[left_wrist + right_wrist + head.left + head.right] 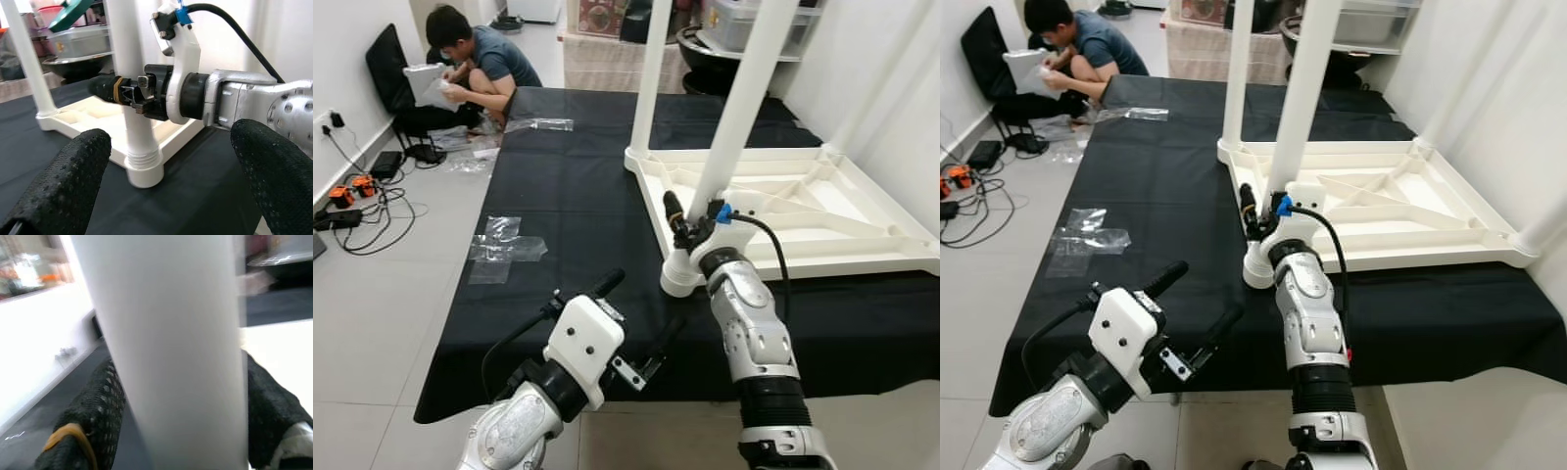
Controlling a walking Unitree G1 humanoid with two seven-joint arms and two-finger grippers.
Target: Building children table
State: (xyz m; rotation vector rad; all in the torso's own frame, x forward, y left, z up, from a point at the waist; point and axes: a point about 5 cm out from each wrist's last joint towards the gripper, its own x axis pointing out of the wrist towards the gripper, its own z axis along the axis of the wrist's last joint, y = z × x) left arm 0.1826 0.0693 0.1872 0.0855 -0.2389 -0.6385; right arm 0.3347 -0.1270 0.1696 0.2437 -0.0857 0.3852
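Person (475, 59) crouched far left on open floor beside cables (357, 201) | left gripper (636, 318) fingers spread, hovering at near edge of black cloth (568, 196) | right gripper (690, 227) fingers pinching white table leg (739, 98) standing at near-left corner of inverted tabletop (803, 211) | far: clear bin (744, 24), contents indistinct.

white table leg (736, 108) | cream-white upturned tabletop (822, 211) | plain black cloth (568, 196) on the bench | black dimpled fingers (73, 176) | yellow band (68, 433) on one right finger | blue tie (723, 213) on black cable (769, 240) | silver arms | pale grey floor tiles (382, 294)
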